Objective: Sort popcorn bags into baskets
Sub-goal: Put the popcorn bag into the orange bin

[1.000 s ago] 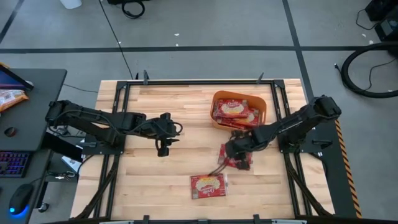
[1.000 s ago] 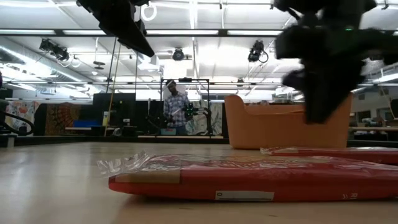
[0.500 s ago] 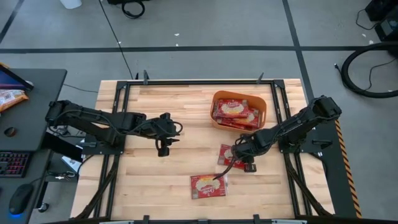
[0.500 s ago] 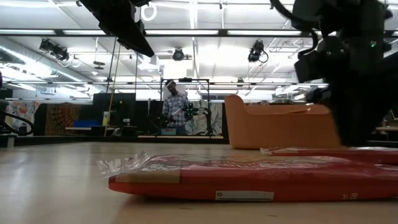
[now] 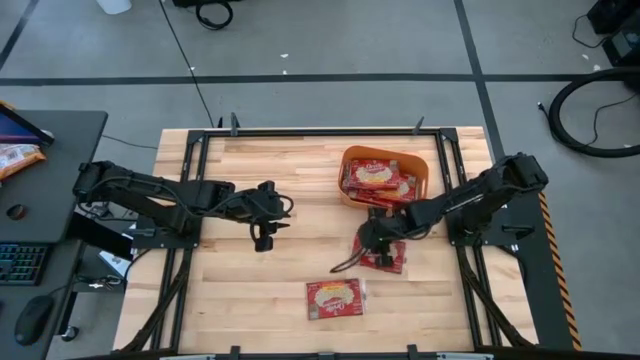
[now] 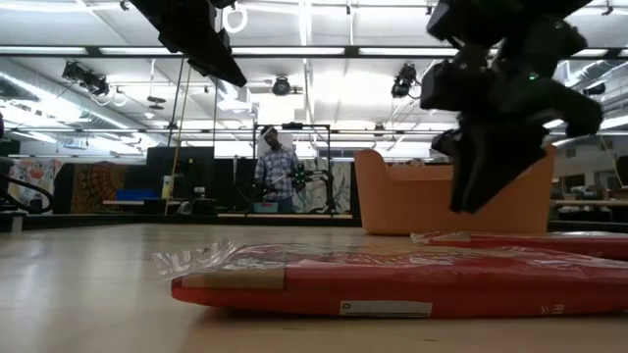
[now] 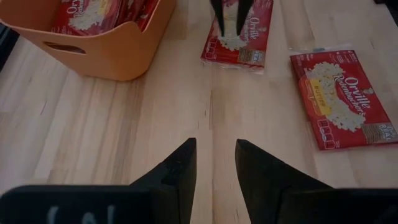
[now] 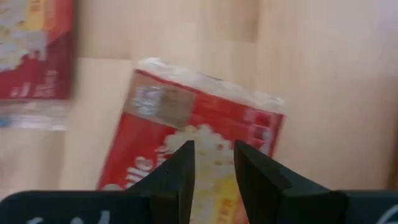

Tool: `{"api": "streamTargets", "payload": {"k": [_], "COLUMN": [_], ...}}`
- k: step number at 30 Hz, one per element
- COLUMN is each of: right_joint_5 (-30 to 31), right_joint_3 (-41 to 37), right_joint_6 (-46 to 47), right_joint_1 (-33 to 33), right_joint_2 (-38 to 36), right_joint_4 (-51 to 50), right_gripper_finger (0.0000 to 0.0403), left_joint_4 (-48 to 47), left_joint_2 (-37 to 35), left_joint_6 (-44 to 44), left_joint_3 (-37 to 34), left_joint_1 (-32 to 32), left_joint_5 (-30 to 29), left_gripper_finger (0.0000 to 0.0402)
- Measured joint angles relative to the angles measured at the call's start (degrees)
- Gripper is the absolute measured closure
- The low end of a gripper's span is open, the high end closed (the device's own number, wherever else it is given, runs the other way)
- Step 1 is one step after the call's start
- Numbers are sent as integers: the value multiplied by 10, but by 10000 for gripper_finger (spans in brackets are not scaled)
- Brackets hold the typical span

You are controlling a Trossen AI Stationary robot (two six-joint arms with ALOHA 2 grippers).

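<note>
Broadly: pale wooden table (image 5: pixel 290 180), both dark arms reaching in from the sides.

Orange tub (image 5: pixel 384 178) on the far right part of the table, several red popcorn bags (image 5: pixel 377 176) lying flat inside.

Two more red bags out on the bare wood. One bag (image 5: pixel 383 252) just in front of the tub, flat on the table, half covered by the right arm from above. The other bag (image 5: pixel 334 298) nearer the front edge, alone, flat, clear of both arms (crinkled clear seal at one end, seen at table level).

Right gripper (image 5: pixel 368 240) directly over the bag by the tub, fingers (image 8: pixel 180 171) parted by a narrow gap, printed face of the bag showing between them, nothing held. At table level, fingertips above the bag, not touching.

Left gripper (image 7: pixel 212 163) raised over bare wood at mid-table, well apart from tub and bags, fingers slightly parted, holding nothing.

A person standing in the room beyond the table (image 6: pixel 278 169).
</note>
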Motion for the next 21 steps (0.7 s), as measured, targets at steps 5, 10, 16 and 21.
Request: {"api": "streamTargets", "payload": {"k": [5, 10, 16, 21], "right_joint_5": [47, 152, 201, 237], "right_joint_3": [1, 1, 3, 17], "right_joint_6": [-19, -36, 22, 82], "right_joint_1": [64, 126, 169, 200], "right_joint_2": [0, 3, 44, 76], "right_joint_4": [14, 33, 41, 34], "right_gripper_finger": [287, 287, 287, 287], "left_joint_4": [0, 1, 4, 7], "left_joint_2": [0, 0, 0, 0], "left_joint_6": [4, 5, 46, 71], "left_joint_3": [0, 0, 0, 0], "left_joint_1": [0, 0, 1, 1], "left_joint_5": [0, -1, -18, -18], "left_gripper_finger": [286, 286, 286, 286]}}
